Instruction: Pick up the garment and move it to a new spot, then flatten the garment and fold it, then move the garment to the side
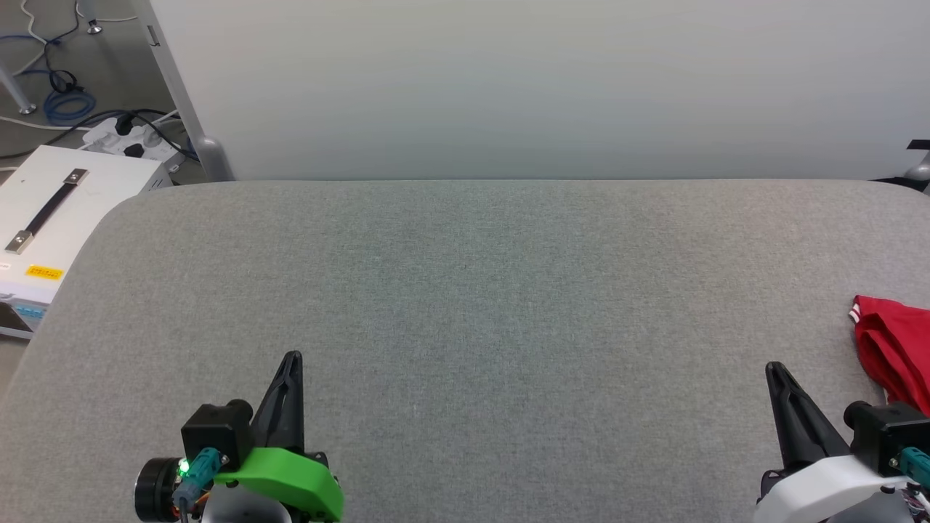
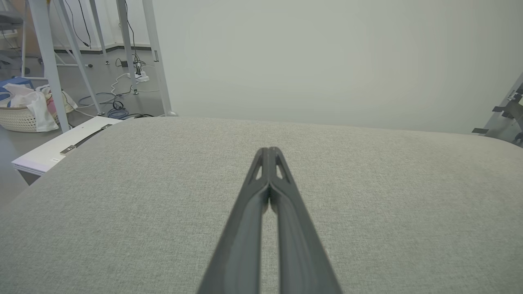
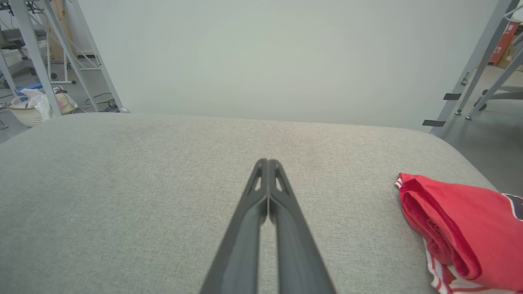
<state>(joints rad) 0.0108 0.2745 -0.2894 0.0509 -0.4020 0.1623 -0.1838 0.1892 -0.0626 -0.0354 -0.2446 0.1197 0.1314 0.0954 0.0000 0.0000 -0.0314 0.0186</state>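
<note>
The garment is a red jersey lying folded in a bundle at the table's right edge, partly cut off by the head view. In the right wrist view the garment shows red folds, striped trim and a bit of dark print. My right gripper hovers shut and holding nothing just left of it, not touching it. In its own wrist view the right gripper has its fingers pressed together. My left gripper is shut and holds nothing at the lower left; the left wrist view shows the left gripper over bare fabric.
The grey fabric-covered table spans the view, with a pale partition wall behind it. A white case with a black handle and cables lie on the floor to the left. A basket of items stands far left.
</note>
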